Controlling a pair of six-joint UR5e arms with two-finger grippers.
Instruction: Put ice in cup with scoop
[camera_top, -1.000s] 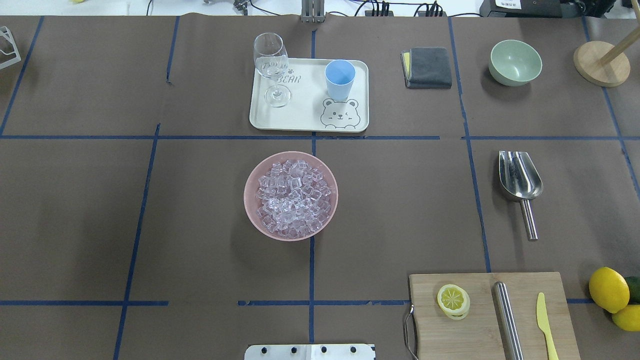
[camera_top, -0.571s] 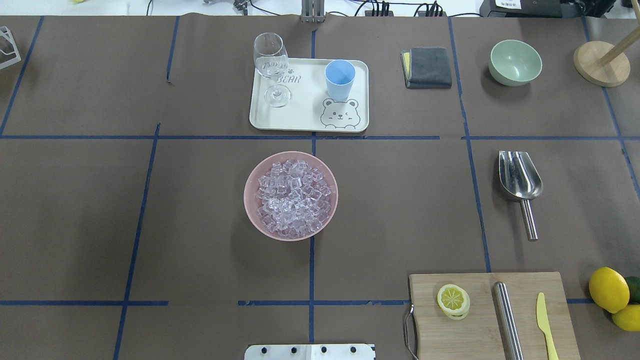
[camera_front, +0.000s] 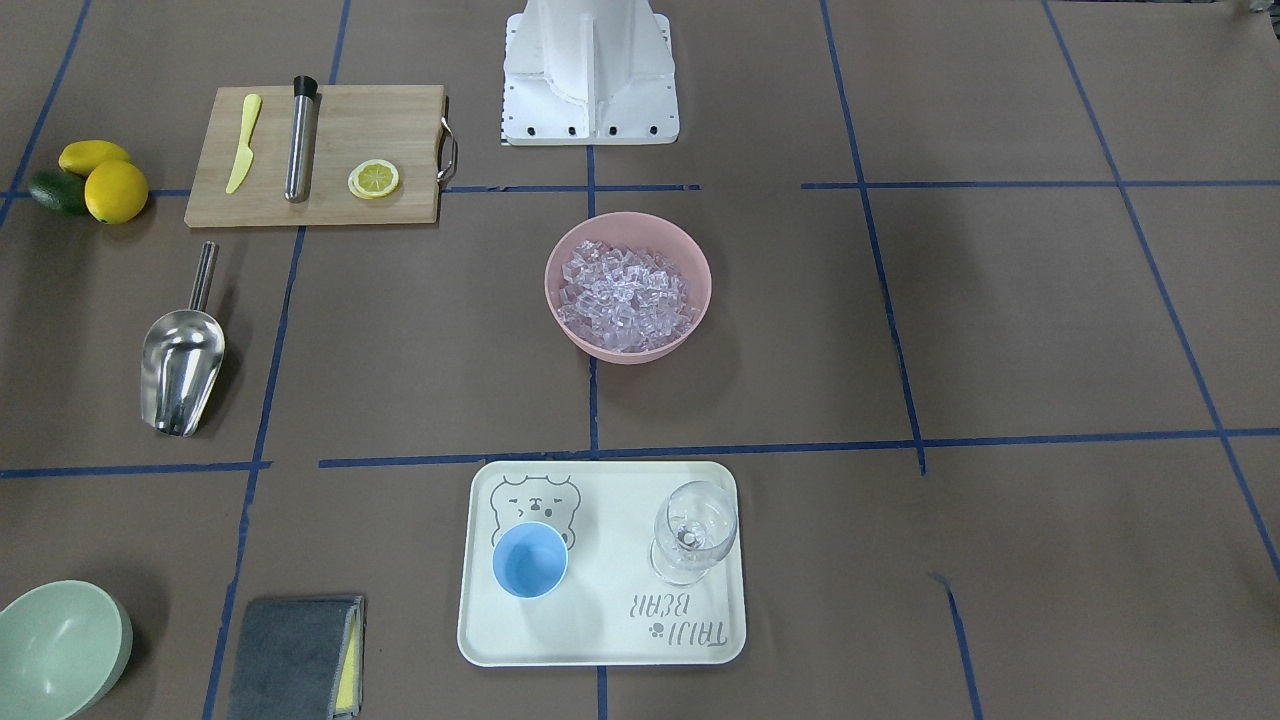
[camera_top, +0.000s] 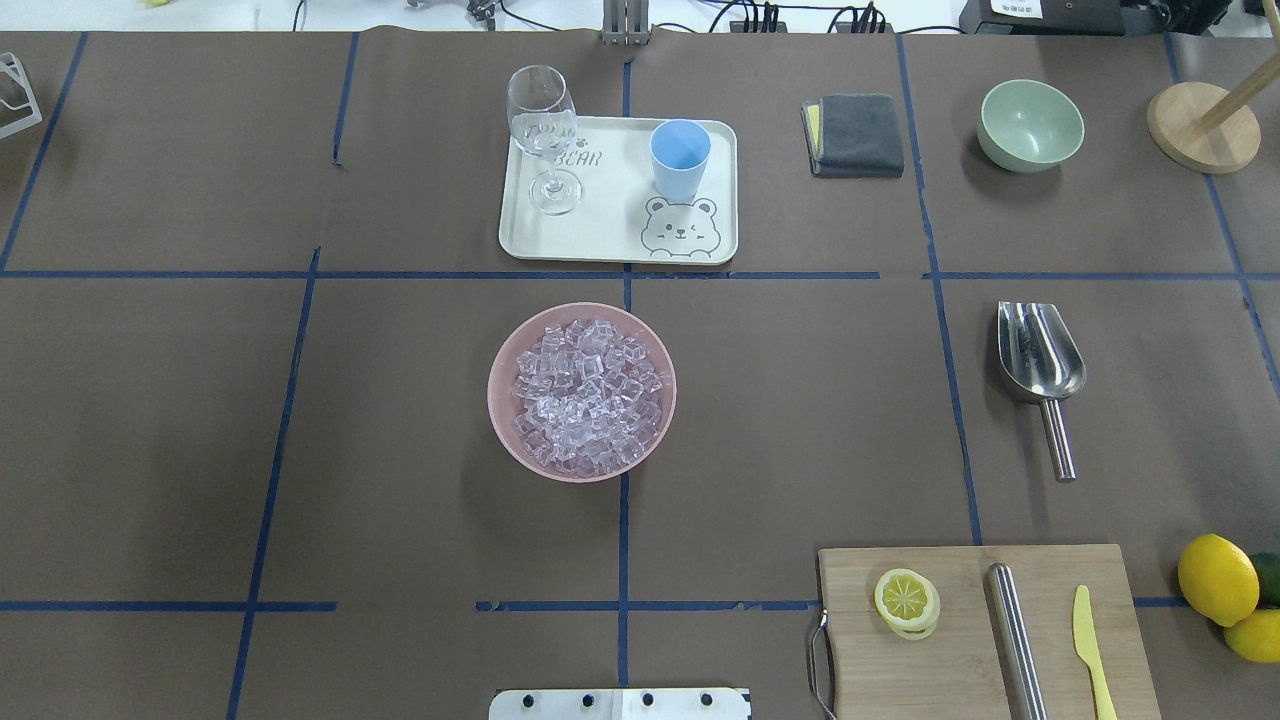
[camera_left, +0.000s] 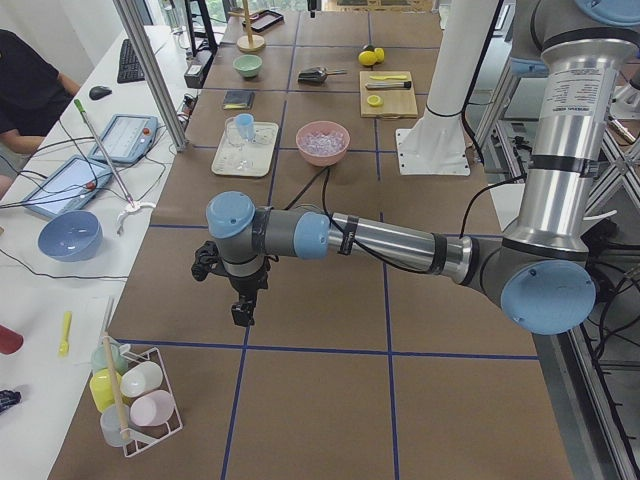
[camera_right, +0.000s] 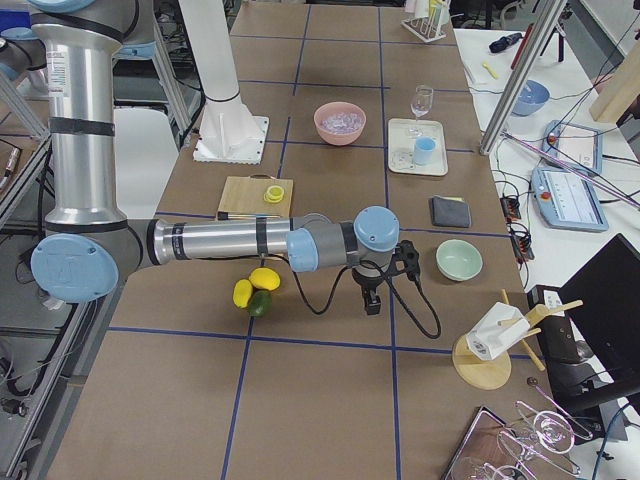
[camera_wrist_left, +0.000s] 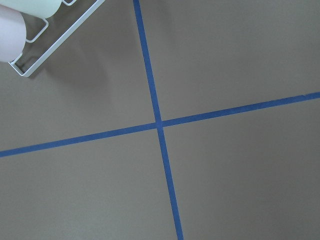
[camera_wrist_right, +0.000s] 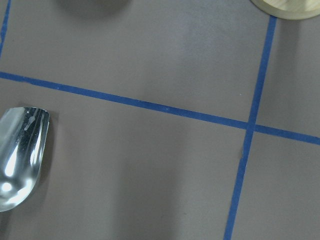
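The ice (camera_top: 585, 395) is a heap of clear cubes filling a pink bowl (camera_top: 500, 400) at the table's middle. The light-blue cup (camera_top: 680, 158) stands upright on a cream tray (camera_top: 610, 225) beyond the bowl. The steel scoop (camera_top: 1040, 360) lies on the table at the right, handle toward the robot; its trough shows in the right wrist view (camera_wrist_right: 20, 155). My right gripper (camera_right: 372, 300) hangs above the table near the scoop; I cannot tell if it is open. My left gripper (camera_left: 241, 310) hangs far to the left over tape lines; I cannot tell its state.
A wine glass (camera_top: 543, 130) stands on the tray beside the cup. A cutting board (camera_top: 960, 660) holds a lemon slice, a steel rod (camera_top: 1015, 640) and a yellow knife. Lemons (camera_top: 1215, 580), a green bowl (camera_top: 1030, 125), a grey cloth (camera_top: 855, 135) and a wooden stand (camera_top: 1200, 125) sit at the right.
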